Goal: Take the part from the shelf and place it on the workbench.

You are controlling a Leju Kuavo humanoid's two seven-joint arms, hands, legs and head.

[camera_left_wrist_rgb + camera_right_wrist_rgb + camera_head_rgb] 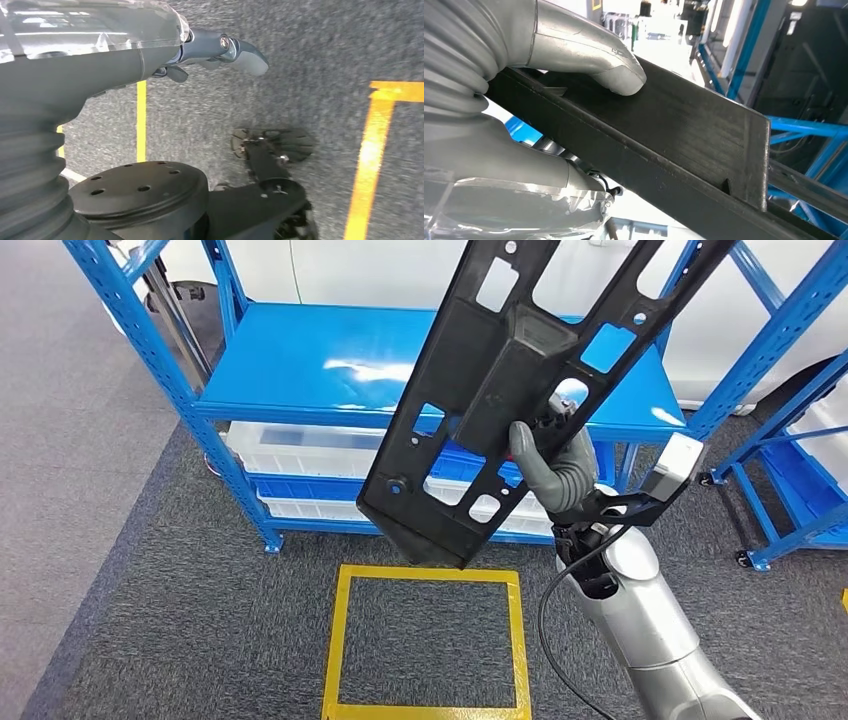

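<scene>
Now R hand (556, 472) raised, gripping black part (520, 370), tilted above shelf (320, 365)

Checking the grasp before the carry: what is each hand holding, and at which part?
The right hand grips the black part at its long side edge, thumb pressed on its flat face. The left hand holds nothing.

Black part (520, 370): upper end cut off by the head view's top edge. Right robot hand (555, 472): fingers hidden behind the part. Clear bins (300, 445) under the blue shelf (320, 360): partly hidden; contents indiscernible. Left robot hand (220, 50): fingers mostly hidden.
</scene>
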